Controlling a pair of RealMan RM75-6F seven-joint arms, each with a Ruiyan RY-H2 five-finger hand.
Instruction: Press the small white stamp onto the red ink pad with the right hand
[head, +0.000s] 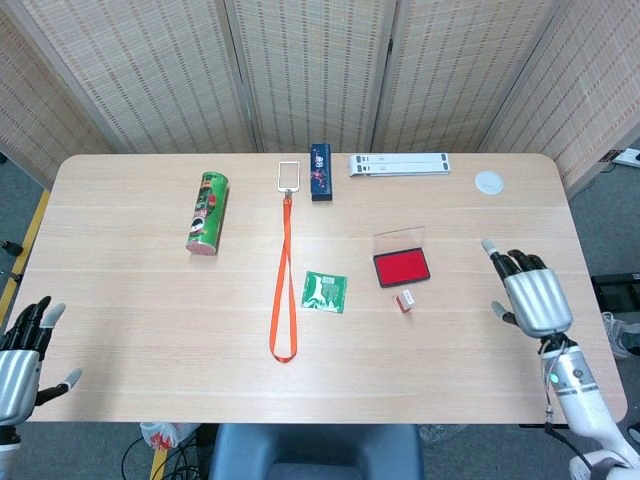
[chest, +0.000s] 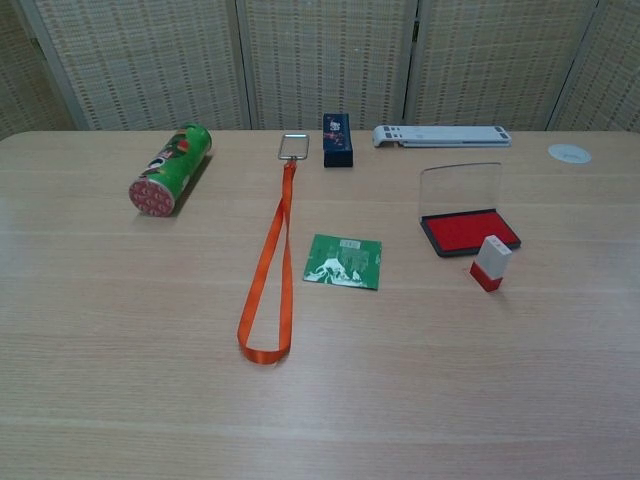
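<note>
The small white stamp (head: 405, 299) (chest: 490, 263), red at its base, stands on the table just in front of the red ink pad (head: 401, 268) (chest: 469, 231). The pad's clear lid (chest: 460, 188) is raised behind it. My right hand (head: 532, 295) hovers near the table's right edge, well to the right of the stamp, with fingers spread and nothing in it. My left hand (head: 22, 357) hangs beyond the table's front left corner, fingers apart and empty. Neither hand appears in the chest view.
A green snack can (head: 207, 213) lies at the left. An orange lanyard (head: 284, 277) runs down the middle beside a green packet (head: 325, 291). At the back sit a dark blue box (head: 320, 171), a white strip (head: 398, 163) and a white disc (head: 489, 182).
</note>
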